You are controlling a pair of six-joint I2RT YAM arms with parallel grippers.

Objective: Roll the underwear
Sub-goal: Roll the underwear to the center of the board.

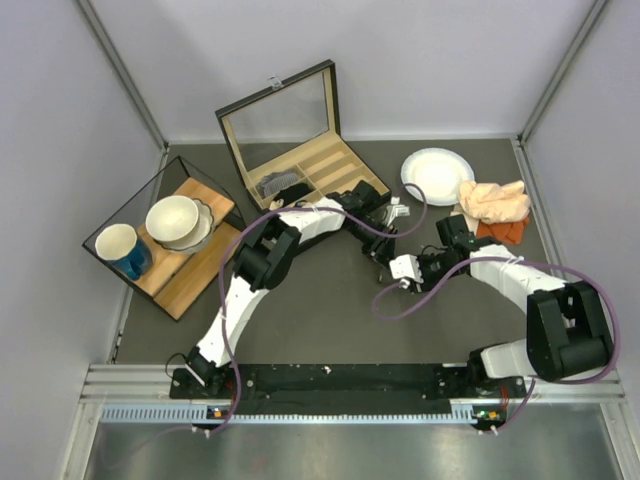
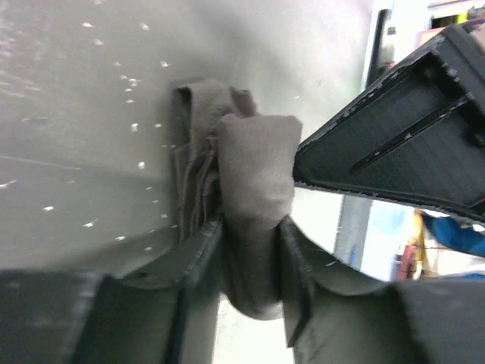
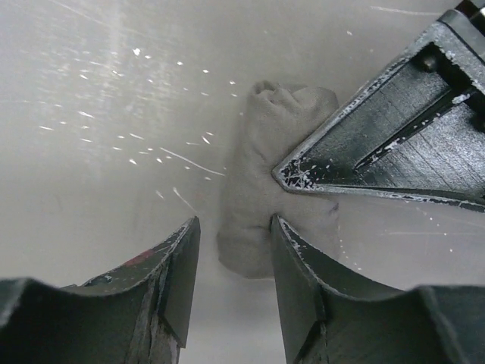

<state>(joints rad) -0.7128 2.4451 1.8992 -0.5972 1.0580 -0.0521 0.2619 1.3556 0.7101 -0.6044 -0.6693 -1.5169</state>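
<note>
From here the underwear [image 2: 254,189] is plain grey-brown against the dark grey table [image 1: 330,310], with a white plate [image 1: 437,176], peach cloth [image 1: 493,202] and orange cloth [image 1: 503,231] at upper right and a blue mug [image 1: 122,250] at left.

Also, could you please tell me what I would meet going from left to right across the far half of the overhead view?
A mug → bowl → wooden box with its glass lid up → white plate → peach cloth.

Left tool [image 2: 248,227] clamps the underwear [image 2: 258,163] — right tool [image 3: 232,224] spread.
</note>
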